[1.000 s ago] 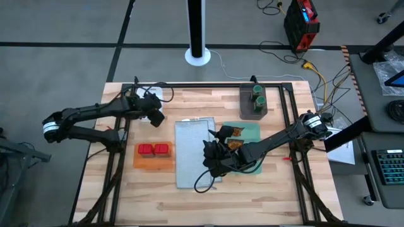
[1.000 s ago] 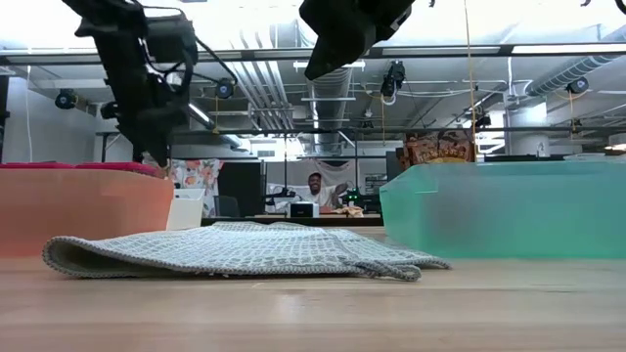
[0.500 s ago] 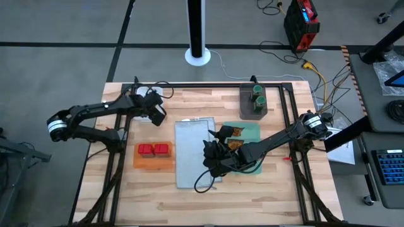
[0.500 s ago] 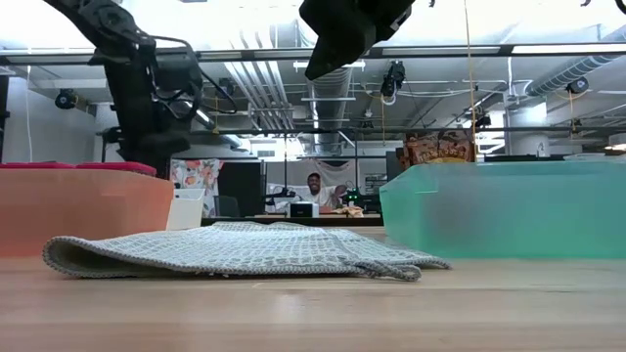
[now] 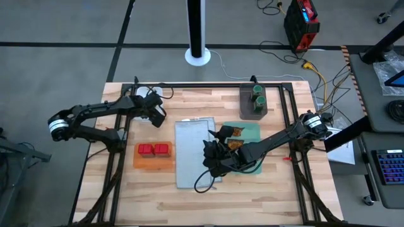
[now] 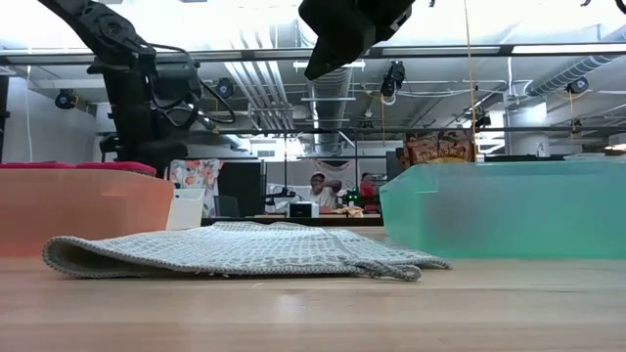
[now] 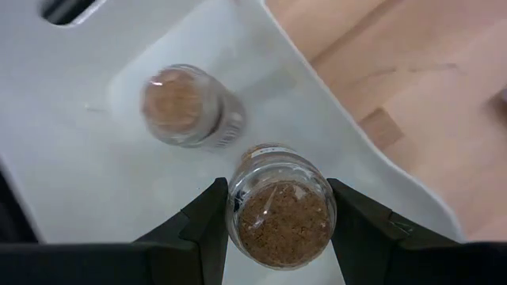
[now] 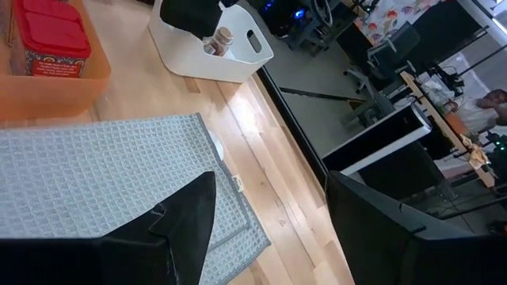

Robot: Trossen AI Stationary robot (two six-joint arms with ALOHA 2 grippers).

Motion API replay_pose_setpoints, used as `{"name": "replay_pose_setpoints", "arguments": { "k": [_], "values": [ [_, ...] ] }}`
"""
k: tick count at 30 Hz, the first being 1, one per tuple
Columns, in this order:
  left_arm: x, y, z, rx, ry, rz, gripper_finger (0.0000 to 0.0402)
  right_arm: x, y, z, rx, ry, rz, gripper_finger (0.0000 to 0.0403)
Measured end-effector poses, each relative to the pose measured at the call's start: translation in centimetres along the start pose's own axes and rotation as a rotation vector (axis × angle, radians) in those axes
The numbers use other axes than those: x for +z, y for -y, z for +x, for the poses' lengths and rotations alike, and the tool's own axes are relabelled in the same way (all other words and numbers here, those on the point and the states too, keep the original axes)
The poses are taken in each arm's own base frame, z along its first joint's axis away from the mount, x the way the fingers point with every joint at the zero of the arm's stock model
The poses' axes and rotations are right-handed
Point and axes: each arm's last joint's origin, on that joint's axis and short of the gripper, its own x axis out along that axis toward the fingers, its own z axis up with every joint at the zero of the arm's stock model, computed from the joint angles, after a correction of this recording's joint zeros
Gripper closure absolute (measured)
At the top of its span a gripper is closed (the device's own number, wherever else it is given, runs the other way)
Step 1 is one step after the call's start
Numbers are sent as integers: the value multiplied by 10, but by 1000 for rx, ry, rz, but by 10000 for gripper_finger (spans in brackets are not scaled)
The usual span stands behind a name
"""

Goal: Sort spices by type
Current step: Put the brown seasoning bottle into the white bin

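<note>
I saw left gripper point(image 7: 277, 218) had descended over white tray point(image 7: 103, 174); fingers clamped second shaker point(image 7: 281, 214) just beside first shaker point(image 7: 186, 104) | pair nearly complete | right gripper point(image 5: 213, 159) idled above grey cloth point(image 5: 192, 142); fingers apart, empty

Table: pale wooden plank tabletop point(image 5: 208, 195) is carrying everything.
Centre: flat grey waffle cloth point(image 5: 191, 153) is lying.
Left: orange bin point(image 5: 153, 160).
Right: green bin point(image 5: 252, 132).
Far: white bin point(image 5: 149, 94), dark grey bin point(image 5: 252, 110).

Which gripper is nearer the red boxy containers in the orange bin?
Left. The left gripper is over the white bin, just behind the red containers. The right gripper hovers over the grey cloth, farther to their right.
</note>
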Motion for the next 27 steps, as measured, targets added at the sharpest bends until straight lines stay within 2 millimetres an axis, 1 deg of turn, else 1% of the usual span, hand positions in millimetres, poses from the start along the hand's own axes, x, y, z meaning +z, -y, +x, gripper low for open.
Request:
{"name": "replay_pose_setpoints", "arguments": {
  "k": [3,12,27],
  "values": [
    [1,0,4,-24,-11,-12,244,0,0,0,0,0,1,176],
    [7,-4,13,-16,-8,-28,244,0,0,0,4,0,1,165],
    [6,-5,17,-16,-23,-25,228,0,0,0,4,-1,0,164]
  ]
}}
